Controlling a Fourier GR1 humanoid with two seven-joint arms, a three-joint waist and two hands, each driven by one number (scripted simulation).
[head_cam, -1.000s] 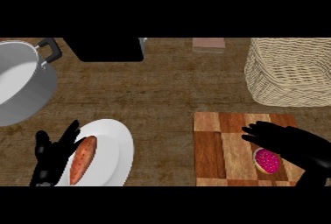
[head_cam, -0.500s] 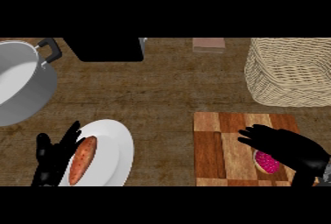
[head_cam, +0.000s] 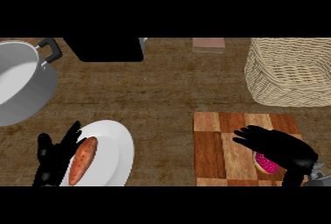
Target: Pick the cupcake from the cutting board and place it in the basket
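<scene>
Now my right hand (head_cam: 278,145) reaches over the pink-frosted cupcake (head_cam: 265,163) on the wooden cutting board (head_cam: 213,148); it seems light and soft, so I'll hold its sides, not the frosting.

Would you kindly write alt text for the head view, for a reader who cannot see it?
The right hand hovers open over a pink cupcake on the cutting board, below a wicker basket. The left hand rests open beside a plate holding a sausage; a pot stands upper left.

Basket (head_cam: 291,72) behind cutting board (head_cam: 223,151); plate (head_cam: 110,157) left, pot (head_cam: 22,87) far left.
</scene>
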